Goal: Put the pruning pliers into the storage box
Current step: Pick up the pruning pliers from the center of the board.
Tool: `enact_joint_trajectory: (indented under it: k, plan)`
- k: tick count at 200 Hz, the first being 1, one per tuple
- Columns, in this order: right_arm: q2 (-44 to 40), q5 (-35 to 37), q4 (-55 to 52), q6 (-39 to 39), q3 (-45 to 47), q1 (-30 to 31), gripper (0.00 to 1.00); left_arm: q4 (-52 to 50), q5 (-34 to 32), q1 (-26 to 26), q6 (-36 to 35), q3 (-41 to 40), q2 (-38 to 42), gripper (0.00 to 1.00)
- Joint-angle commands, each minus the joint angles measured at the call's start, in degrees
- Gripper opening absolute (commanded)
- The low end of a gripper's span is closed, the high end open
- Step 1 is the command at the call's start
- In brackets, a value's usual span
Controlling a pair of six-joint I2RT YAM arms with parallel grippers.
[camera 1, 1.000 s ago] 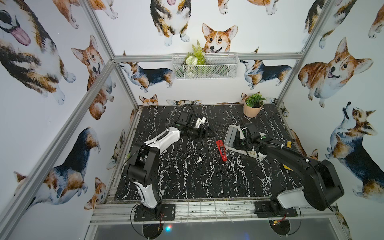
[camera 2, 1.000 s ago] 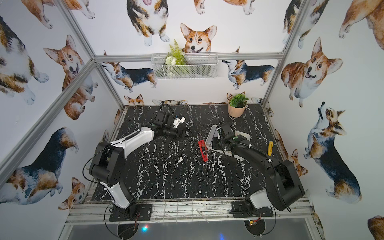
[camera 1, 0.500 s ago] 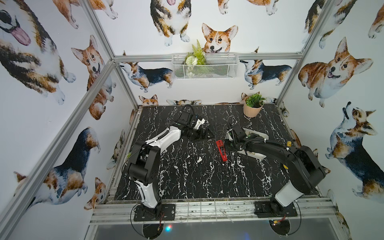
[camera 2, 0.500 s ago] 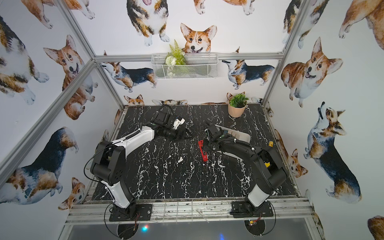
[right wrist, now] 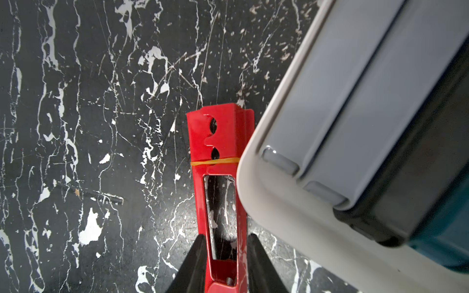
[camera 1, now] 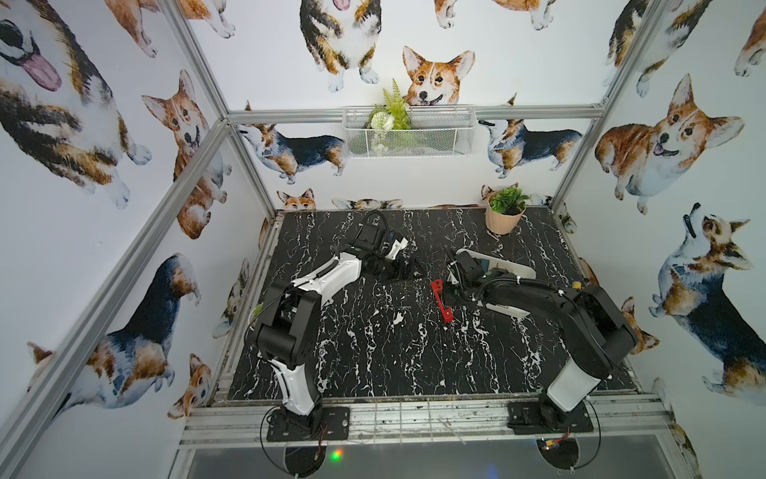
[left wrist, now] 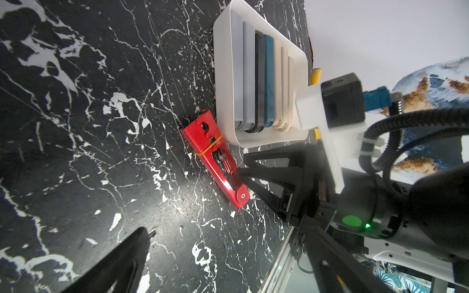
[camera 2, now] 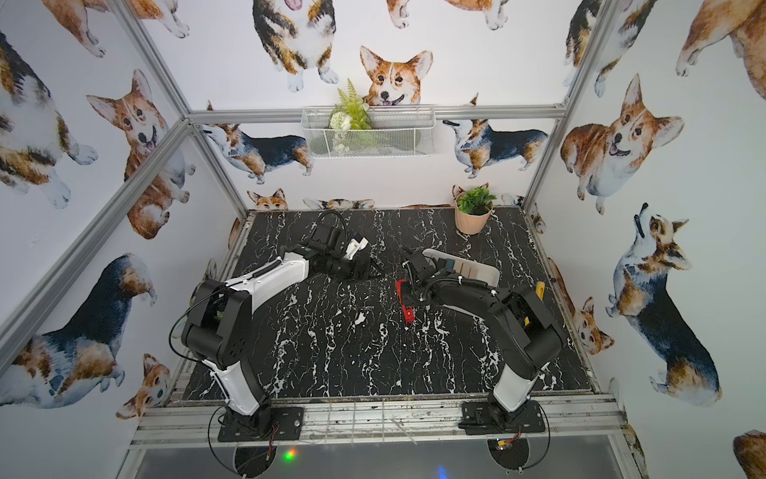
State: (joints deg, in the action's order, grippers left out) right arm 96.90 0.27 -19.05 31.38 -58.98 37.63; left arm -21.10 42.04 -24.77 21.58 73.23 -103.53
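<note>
Reaching from the near-left base with left arm [camera 1: 331,278], forearm stretched toward far centre, wrist low. Left gripper [camera 1: 410,268] aimed across toward the opposite arm, both fingers in its wrist view, spread wide. Folding right arm [camera 1: 534,294] at a raised elbow, forearm sloping down to centre. Right gripper [right wrist: 224,263] low, pinching both flanks of red pliers [right wrist: 220,142].
</note>
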Motion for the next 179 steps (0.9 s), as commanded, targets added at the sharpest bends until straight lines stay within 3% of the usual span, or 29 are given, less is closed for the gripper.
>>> enact_joint_trajectory:
  k: [1,151,179]
  plan:
    - [0.5,1.3,0.6,0.4,-0.4,0.3,0.27,1.7,-0.6,-0.1,-0.8,-0.2,-0.1,1.00]
    - [4.0,1.7,1.4,0.5,0.2,0.8,0.22,3.5,-0.4,-0.2,-0.1,-0.6,-0.3,1.00]
    - [4.8,1.9,1.0,0.5,-0.3,0.9,0.13,3.5,-0.2,-0.2,0.1,-0.5,-0.5,1.00]
